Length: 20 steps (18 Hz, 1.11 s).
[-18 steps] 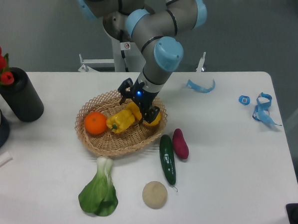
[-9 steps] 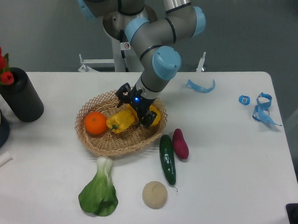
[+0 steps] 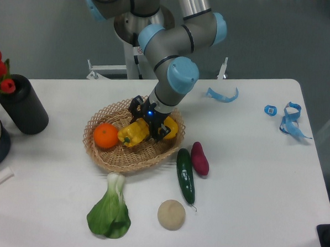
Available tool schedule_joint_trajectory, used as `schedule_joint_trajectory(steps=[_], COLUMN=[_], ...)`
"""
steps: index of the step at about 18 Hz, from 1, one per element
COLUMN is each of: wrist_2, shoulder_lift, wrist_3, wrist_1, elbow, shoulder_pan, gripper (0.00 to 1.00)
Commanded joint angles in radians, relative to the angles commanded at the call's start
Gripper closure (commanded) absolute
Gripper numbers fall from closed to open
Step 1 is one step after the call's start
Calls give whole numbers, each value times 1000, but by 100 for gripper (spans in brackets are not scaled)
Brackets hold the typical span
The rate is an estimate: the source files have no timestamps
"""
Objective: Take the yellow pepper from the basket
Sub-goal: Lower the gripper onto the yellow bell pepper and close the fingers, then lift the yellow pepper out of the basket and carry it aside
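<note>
White counter [image 3: 250, 178] with rounded corners, evenly lit, faint soft shadows. Behind it, a plain grey-blue floor or wall surface [image 3: 280, 35]. A white metal stand frame [image 3: 109, 71] sits at the counter's far edge.

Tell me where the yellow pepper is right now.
The yellow pepper lies in the basket, just right of the orange, with the gripper at its right end.

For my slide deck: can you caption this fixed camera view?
Two-finger gripper lowered over the lumpy yellow pepper in the oval woven wicker basket, beside a round orange.
</note>
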Motion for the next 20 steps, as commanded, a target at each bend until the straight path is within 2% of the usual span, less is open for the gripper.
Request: schedule_joint_trajectory(steps=[4, 9, 12, 14, 16, 18, 20], wrist_2=[-2, -3, -2, 0, 0, 3, 3], shoulder_lift=[0, 26, 40, 44, 52, 52, 48], wrist_3=[-29, -28, -29, -29, -37, -55, -49], wrist_1=[-12, -21, -78, -138, -164, -164, -147], elbow=[52, 71, 126, 176, 233, 281, 296], shoulder_pan=[0, 14, 15, 41, 63, 103, 167], gripper=[60, 60, 60, 60, 60, 60, 60])
